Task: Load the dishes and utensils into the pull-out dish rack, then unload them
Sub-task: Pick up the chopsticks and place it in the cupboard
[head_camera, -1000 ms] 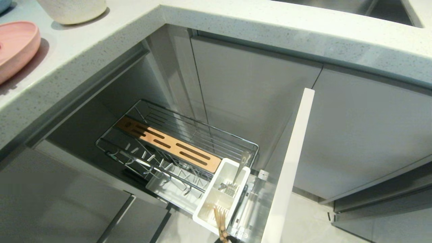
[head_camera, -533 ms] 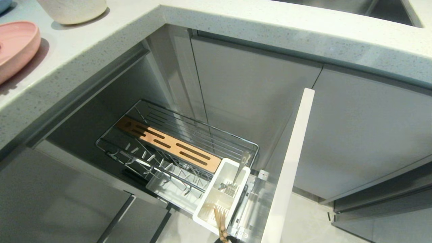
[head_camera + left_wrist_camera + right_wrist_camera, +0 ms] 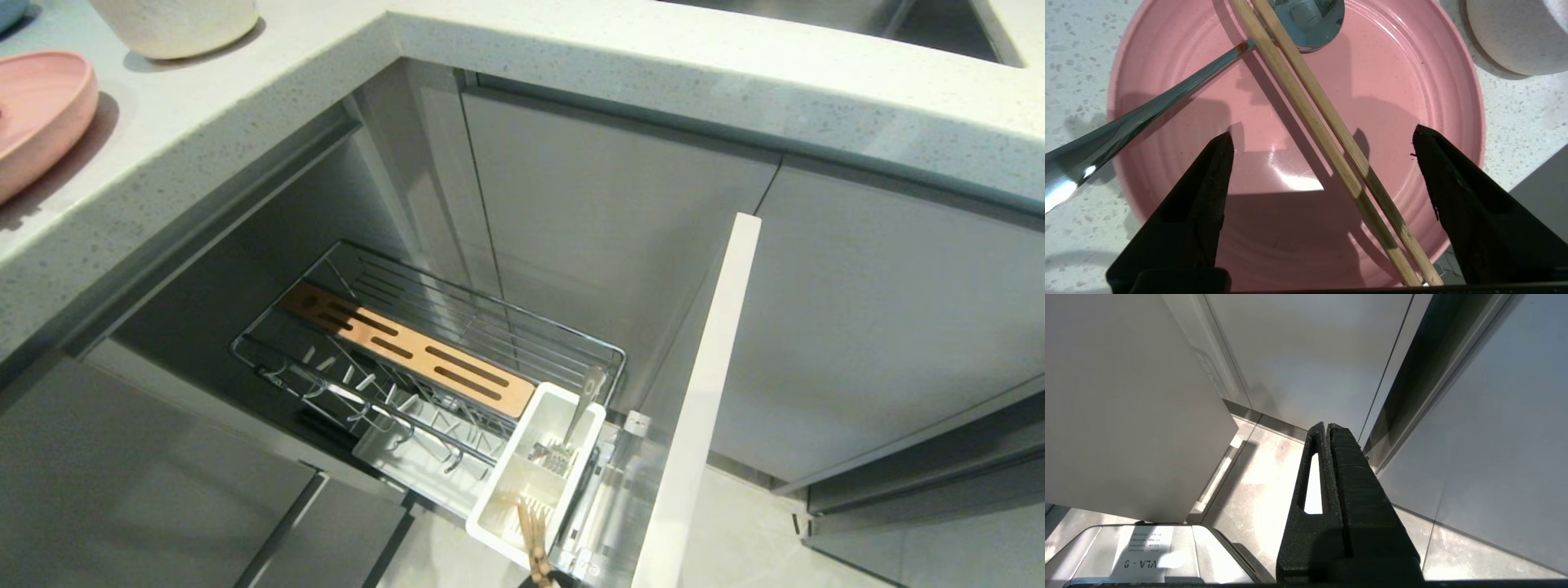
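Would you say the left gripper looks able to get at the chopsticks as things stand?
Probably yes: the left gripper is open right above the chopsticks, which lie uncovered across the pink plate, over the spoon.

- The pull-out dish rack stands drawn out from under the speckled counter, with no gripper in sight to place things against.
- Its pale cabinet front stands edge-on at the rack's right end.
- A slotted wooden strip runs along the chrome wire basket, beside the plate prongs.
- The white cutlery tub sits at the end nearest the front; a metal utensil handle leans up out of it, and pale wooden sticks show at its near end.
- On the counter's left edge sit 1 pink plate and 1 cream bowl, well apart from the rack.
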Robot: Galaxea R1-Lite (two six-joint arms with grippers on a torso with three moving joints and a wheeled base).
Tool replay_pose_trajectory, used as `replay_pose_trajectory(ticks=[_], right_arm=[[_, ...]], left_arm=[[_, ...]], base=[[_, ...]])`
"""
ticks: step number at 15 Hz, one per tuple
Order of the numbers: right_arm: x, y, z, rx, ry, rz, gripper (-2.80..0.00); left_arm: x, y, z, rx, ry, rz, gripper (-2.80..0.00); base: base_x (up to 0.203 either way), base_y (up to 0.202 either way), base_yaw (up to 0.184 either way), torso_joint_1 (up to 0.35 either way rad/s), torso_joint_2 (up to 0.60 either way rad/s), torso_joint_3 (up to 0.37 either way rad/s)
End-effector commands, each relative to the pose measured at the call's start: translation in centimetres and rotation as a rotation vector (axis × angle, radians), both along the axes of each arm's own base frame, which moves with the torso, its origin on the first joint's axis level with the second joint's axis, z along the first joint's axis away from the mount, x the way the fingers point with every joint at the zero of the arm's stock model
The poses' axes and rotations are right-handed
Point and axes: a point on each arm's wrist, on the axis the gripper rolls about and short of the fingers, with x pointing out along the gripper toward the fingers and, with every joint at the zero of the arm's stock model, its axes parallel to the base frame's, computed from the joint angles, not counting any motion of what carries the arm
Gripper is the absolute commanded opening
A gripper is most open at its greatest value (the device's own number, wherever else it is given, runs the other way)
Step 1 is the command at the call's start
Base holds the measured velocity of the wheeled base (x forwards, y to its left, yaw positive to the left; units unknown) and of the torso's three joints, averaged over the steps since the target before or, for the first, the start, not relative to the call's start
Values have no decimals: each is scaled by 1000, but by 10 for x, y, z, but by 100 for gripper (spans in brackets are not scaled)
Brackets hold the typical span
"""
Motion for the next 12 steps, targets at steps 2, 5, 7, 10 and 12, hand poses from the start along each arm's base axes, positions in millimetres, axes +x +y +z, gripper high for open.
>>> replay_pose_trajectory(ticks=[2, 5, 7, 10, 12], right_arm=[[0, 0, 0, 0, 2, 0, -280], [0, 0, 0, 0, 2, 0, -280], [0, 0, 0, 0, 2, 0, -280], [0, 0, 0, 0, 2, 0, -280], [0, 0, 0, 0, 2, 0, -280]], left_arm=[[11, -2, -4, 2, 34, 2, 0], [15, -3, -4, 0, 39, -2, 0], [16, -3, -4, 0, 39, -5, 0], [17, -4, -5, 0, 41, -8, 0], [17, -4, -5, -1, 41, -7, 0]], base=[[0, 0, 0, 0, 0, 0], [0, 0, 0, 0, 0, 0], [0, 0, 0, 0, 0, 0], [0, 0, 0, 0, 0, 0], [0, 0, 0, 0, 0, 0]])
